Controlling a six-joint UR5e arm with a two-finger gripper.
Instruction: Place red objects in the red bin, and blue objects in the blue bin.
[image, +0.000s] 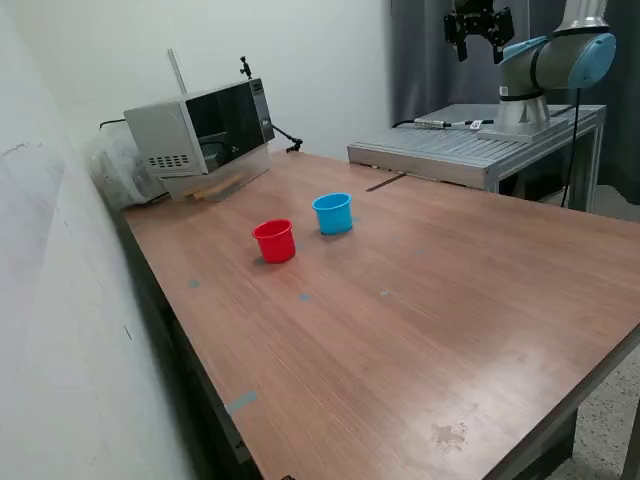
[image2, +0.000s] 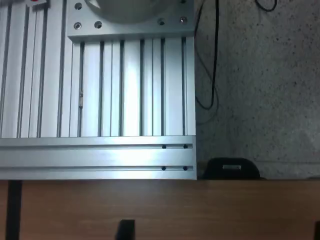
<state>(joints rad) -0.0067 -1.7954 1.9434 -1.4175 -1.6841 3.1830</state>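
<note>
The claw (image: 478, 40) hangs high above the aluminium base plate (image: 450, 150) at the bench's far end, fingers spread with nothing between them. Well apart from it, near the middle of the wooden bench (image: 420, 310), the red cup (image: 274, 241) stands upright just beside the light blue cup (image: 332, 213). A microwave (image: 205, 135) sits by the wall.

I count one red cup (image: 274, 241) and one light blue cup (image: 332, 213) on the wooden table (image: 420, 320): two cups in all. I see one microwave oven (image: 203, 135) at the table's far end, and one grooved aluminium platform (image: 470, 150) carrying one robot arm (image: 550, 60) with one gripper (image: 478, 25). I find no small cubes, red or blue, in either view: zero counted. On the floor I make out one black cable (image2: 212, 65).
</note>
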